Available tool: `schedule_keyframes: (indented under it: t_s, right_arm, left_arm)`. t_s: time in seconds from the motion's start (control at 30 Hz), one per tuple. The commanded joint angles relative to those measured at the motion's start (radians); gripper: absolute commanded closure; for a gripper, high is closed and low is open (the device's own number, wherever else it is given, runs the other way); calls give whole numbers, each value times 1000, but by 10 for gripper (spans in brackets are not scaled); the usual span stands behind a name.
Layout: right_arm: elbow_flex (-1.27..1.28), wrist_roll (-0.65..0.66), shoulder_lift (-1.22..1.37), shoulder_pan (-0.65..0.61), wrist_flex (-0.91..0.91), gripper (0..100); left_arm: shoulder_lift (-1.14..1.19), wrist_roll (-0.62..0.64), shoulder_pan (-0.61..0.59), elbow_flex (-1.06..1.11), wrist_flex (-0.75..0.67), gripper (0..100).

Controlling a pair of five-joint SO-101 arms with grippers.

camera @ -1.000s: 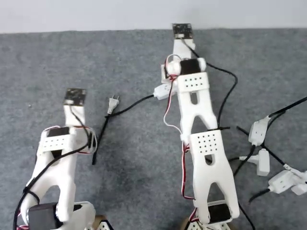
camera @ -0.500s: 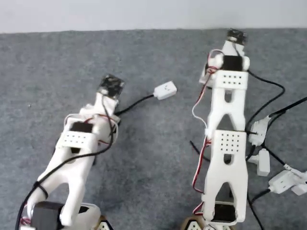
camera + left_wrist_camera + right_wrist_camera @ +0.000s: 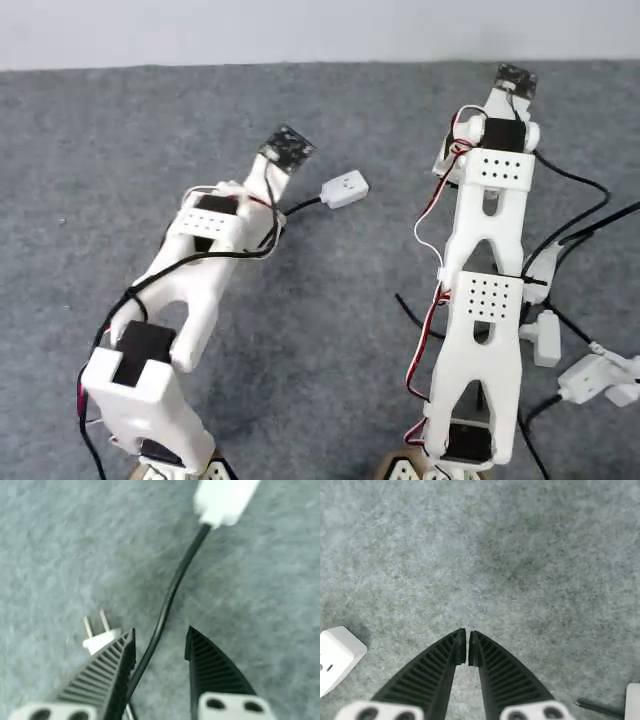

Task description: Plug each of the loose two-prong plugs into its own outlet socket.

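A white outlet socket [image 3: 344, 187] lies on the grey carpet with a black cable [image 3: 170, 595] running from it. My left arm [image 3: 215, 225] stretches toward that socket. Its gripper [image 3: 160, 632] is open and straddles the cable close above the carpet. The white two-prong plug [image 3: 97, 632] lies just outside one finger [image 3: 112, 665], prongs pointing away from me. The socket [image 3: 225, 500] lies farther ahead along the cable. My right arm [image 3: 495, 170] reaches to the carpet's right side. Its gripper [image 3: 467, 647] is shut over bare carpet with nothing in it.
Several white plugs and sockets [image 3: 547, 340] with black cables lie at the right edge beside the right arm. A white socket corner [image 3: 335, 662] shows to one side of the right gripper, and a black cable end [image 3: 592, 707] to the other. A pale wall borders the carpet's far side.
My left arm has swung right and forward over the plug and cable. My right arm has left the socket and moved to the right.
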Motion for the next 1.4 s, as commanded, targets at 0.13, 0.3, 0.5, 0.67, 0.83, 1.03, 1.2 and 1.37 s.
schedule_keyframes:
  t_s: [0.13, 0.3, 0.5, 0.67, 0.83, 1.03, 1.2, 1.37]
  right_arm:
    - [-38, 25, -104, 31, 51, 991]
    - [193, 61, -251, 24, 50, 991]
    - [537, 54, -489, 8, 38, 991]
    - [643, 61, -510, 24, -4, 991]
    - [721, 101, -510, 33, -61, 991]
    - [813, 124, -515, 44, -154, 991]
    - [813, 124, -513, 44, -157, 991]
    - [818, 130, -512, 36, -153, 991]
  left_arm:
    - [5, -8, 57, -71, -58, 840]
    - [5, -6, 72, -73, -80, 840]
    - [6, -3, 69, -94, -80, 840]
    - [6, -8, 69, -87, -118, 840]
    - [78, -52, 61, -73, -212, 840]
    - [146, -160, 64, -101, -199, 840]
    - [150, -158, 63, -110, -190, 841]
    - [155, -158, 58, -110, -198, 844]
